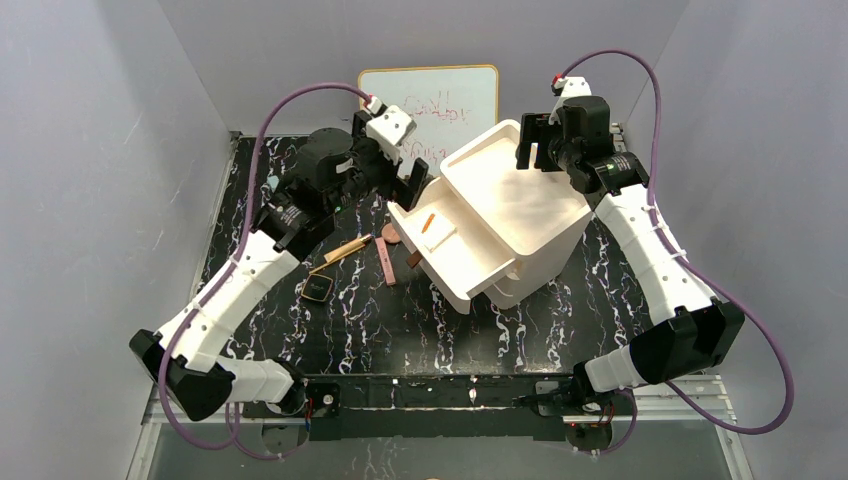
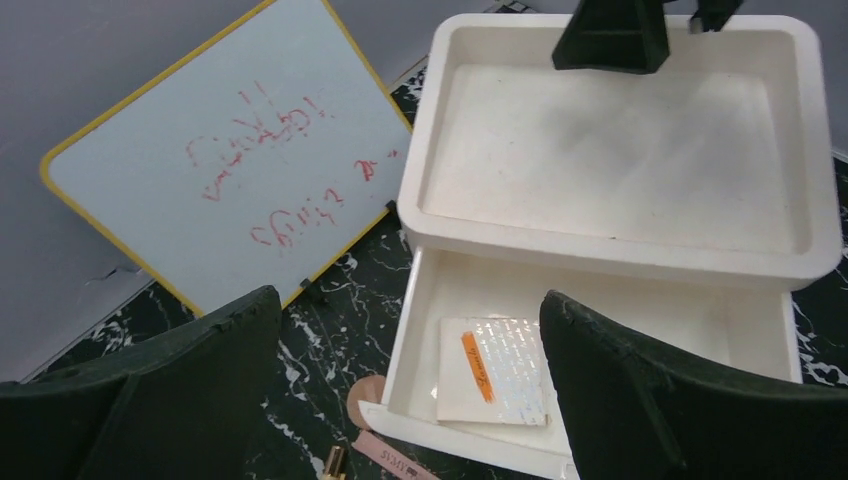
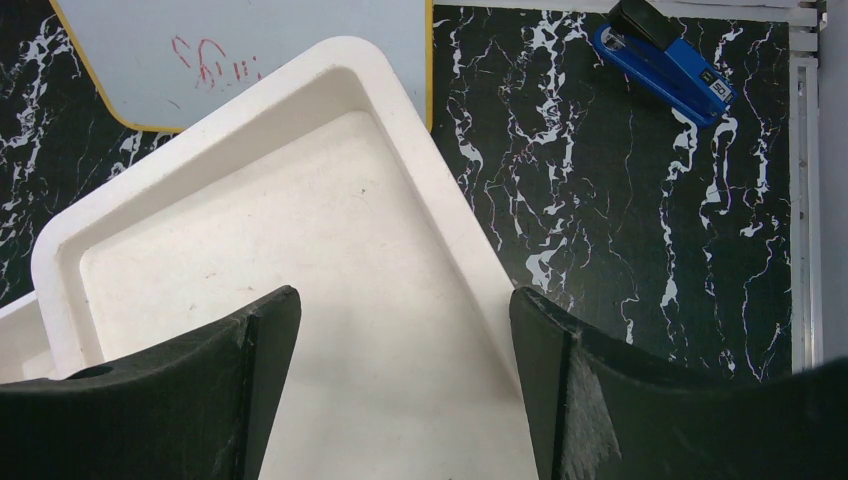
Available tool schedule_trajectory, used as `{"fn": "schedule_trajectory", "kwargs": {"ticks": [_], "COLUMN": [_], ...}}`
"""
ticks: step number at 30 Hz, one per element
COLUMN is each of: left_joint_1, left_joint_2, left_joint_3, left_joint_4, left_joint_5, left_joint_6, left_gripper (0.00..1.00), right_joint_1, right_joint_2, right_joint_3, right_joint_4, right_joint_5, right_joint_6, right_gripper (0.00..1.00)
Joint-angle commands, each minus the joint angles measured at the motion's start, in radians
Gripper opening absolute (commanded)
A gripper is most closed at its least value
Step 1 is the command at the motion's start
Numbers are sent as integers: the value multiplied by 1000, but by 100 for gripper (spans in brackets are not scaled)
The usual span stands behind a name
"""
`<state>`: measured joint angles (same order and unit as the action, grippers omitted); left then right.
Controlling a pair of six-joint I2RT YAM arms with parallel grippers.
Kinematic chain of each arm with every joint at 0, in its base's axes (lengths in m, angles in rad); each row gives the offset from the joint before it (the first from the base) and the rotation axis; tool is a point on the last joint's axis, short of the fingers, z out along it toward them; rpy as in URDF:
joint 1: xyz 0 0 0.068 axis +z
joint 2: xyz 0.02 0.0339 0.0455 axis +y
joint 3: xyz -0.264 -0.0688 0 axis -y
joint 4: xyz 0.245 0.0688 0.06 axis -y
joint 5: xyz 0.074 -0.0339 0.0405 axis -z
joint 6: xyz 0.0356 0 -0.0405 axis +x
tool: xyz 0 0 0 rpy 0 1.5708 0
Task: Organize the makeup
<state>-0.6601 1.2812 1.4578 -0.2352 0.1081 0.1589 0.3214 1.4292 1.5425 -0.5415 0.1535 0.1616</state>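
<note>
Left hand (image 2: pixel 408 300): fingers spread, carrying nothing, poised over the pulled-out drawer (image 2: pixel 640 285) of the large white drawer box (image 2: pixel 420 150). Right hand (image 3: pixel 405 300): likewise spread and empty, above the box's recessed top.

Makeup as I log it:

1. White square palette with an orange stripe (image 2: pixel 492 370): lies flat inside the drawer, so I count it as housed.
2. Round brownish-pink compact (image 2: pixel 366 398): on the black marbled surface (image 1: pixel 380 320), just beside the drawer front. I judge it light, rigid and smooth, and would pinch it across its diameter.
3. Slim pink bar (image 1: pixel 385 260): near the compact. Probably stiff and light; I would grip across the narrow width at mid-length.
4. Gold-tan pencils (image 1: pixel 342 252): left of the bar, lying together. Likely to roll, so I would take them crosswise near the middle.
5. Black square compact (image 1: pixel 316 290): farthest from the box. It looks glossy and may slip, and the hinge is probably delicate. I would hold it by opposite flat edges.
</note>
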Motion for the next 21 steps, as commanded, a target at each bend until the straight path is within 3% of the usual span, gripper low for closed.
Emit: {"fn": "schedule_trajectory", "kwargs": {"ticks": [1, 4, 12, 17, 21], "left_joint_1": [10, 34, 206, 264, 298], "left_joint_2": [-10, -33, -90, -54, -47], "left_joint_3": [72, 80, 14, -92, -262], "left_joint_4": [-186, -304, -448, -481, -416], "left_joint_5": [-242, -360, -403, -321, -180], "left_joint_6": [1, -28, -143, -282, -434], "left_gripper": [99, 98, 98, 99, 99], "right_joint_1": [5, 4, 7, 10, 11], "right_joint_2": [-5, -8, -11, -26, -39], "right_joint_3": [3, 4, 3, -1, -4], "right_joint_4": [11, 11, 14, 12, 10], "right_joint_5": [-8, -12, -29, -23, -14], "right_joint_6": [7, 8, 18, 17, 14], "right_gripper": [85, 85, 86, 86, 86]}}
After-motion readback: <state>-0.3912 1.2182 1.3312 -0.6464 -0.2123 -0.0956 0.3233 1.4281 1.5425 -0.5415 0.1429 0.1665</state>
